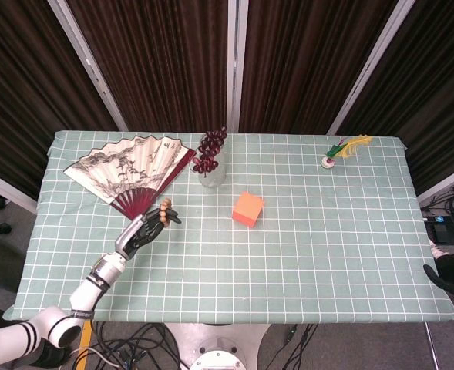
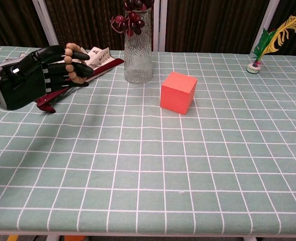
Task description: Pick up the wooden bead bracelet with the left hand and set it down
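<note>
The left hand (image 2: 24, 83) holds the bead bracelet (image 2: 73, 64) looped around its fingers (image 2: 70, 72), which are curled on it, above the worktop (image 2: 153, 160) just in front of the fan (image 1: 126, 171). The pick-up looks done, and the bracelet is not yet set down. The right hand is partly in view.

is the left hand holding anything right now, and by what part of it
Yes: the left hand holds the wooden bead bracelet, its loop of beads held in the curled fingers. The right hand is partly in view.
</note>
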Controlling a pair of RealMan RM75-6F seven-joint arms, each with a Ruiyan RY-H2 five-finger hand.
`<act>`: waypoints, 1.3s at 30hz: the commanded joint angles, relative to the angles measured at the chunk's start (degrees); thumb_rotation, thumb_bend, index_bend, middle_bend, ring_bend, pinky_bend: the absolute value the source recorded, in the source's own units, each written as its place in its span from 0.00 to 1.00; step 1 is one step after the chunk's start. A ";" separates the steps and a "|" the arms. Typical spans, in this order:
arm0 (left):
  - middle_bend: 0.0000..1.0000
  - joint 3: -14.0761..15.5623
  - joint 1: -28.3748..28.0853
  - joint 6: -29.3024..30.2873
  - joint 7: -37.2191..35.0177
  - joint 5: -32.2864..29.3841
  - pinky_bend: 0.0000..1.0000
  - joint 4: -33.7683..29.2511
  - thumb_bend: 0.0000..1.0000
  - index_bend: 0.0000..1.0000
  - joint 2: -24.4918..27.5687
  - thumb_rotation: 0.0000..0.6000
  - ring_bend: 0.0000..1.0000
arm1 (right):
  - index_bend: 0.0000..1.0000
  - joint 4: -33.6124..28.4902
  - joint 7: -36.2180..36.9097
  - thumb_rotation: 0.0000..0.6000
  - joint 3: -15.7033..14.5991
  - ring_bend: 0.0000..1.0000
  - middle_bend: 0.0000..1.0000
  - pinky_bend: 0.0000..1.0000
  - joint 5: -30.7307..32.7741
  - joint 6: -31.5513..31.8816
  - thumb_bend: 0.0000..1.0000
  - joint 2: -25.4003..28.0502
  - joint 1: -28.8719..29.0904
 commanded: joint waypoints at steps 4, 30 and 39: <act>0.34 3.61 -2.93 -1.25 26.38 4.40 0.15 8.41 0.38 0.30 -1.51 0.46 0.15 | 0.00 0.20 0.12 1.00 -0.10 0.00 0.12 0.00 -0.02 0.37 0.07 -0.12 -0.30; 0.49 0.64 3.83 21.35 56.87 3.21 0.18 11.70 0.02 0.37 -3.98 0.77 0.37 | 0.00 1.77 1.87 1.00 -0.78 0.00 0.12 0.00 -0.36 -0.67 0.07 -0.61 -0.32; 0.33 1.44 14.44 19.87 69.16 -10.42 0.15 -1.90 0.02 0.29 13.88 1.00 0.19 | 0.00 3.60 2.69 1.00 -2.80 0.00 0.04 0.00 -0.60 -7.42 0.16 -1.74 2.03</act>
